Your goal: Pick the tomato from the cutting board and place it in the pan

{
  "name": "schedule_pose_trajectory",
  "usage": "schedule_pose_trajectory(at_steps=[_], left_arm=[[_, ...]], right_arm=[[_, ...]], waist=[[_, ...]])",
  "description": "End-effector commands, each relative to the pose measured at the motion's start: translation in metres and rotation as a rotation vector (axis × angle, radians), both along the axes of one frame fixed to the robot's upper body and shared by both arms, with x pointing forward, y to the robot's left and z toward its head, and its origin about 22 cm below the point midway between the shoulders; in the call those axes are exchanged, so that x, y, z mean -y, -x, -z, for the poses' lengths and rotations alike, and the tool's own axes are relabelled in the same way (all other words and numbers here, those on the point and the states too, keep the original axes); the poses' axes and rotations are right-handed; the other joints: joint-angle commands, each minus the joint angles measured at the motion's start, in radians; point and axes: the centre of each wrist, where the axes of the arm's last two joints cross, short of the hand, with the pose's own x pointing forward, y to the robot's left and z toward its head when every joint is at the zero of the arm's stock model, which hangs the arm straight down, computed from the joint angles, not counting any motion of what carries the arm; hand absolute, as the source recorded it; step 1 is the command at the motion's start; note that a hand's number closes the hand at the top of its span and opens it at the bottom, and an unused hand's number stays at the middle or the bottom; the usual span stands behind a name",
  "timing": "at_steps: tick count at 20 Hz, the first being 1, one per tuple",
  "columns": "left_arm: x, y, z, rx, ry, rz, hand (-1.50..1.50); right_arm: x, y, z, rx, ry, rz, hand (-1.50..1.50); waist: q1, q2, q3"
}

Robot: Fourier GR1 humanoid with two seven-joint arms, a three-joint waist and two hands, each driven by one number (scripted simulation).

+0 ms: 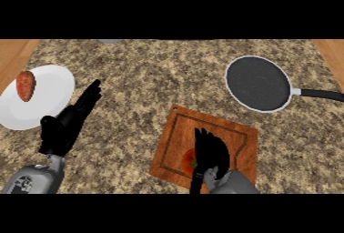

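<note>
The main risk is a poor grasp. The tomato (188,159) sits on the cutting board (236,135) at lower centre of the frame. Only its left edge shows from under the right hand (214,154), so the hand looks offset to the right of it. If the fingers close from there, they could catch just one side, and a round, smooth tomato would likely roll away across the board or squirt out toward the left. A second risk comes later: the pan (258,83) lies well apart, at upper right, with its handle (321,94) pointing to the right edge. A tomato held off-centre could slip during that long carry, or land on the rim and roll off onto the worktop (148,77).

The right hand comes in from the lower edge, palm down over the board, its fingers stretched toward the top of the frame and spread over the tomato. They look straight rather than wrapped round it, so the hand reads as open and not yet gripping. Whether it touches the tomato I cannot tell.

The left hand (69,122) rests open at lower left, fingers straight and pointing to upper right, just beside a white plate (48,93) that carries a reddish-brown piece of food (25,85).
</note>
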Motion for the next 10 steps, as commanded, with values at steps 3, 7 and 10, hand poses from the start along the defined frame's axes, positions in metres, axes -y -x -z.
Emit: schedule_pose_trajectory(at_steps=[3,7,10], left_arm=[[0.005,-0.002,-0.016,-0.01,-0.005,0.012,0.0],[-0.002,-0.001,0.003,-0.003,-0.017,-0.011,0.0],[-0.005,0.002,0.011,0.01,-0.001,0.006,0.0]], right_arm=[[-0.022,0.012,0.014,-0.078,0.053,-0.048,1.5],[-0.021,0.007,0.006,-0.1,0.06,-0.053,1.5],[-0.027,0.018,0.022,-0.088,0.059,-0.059,1.5]], waist=[[0.002,0.0,0.0],[0.0,0.0,0.0],[0.002,0.001,0.0]])
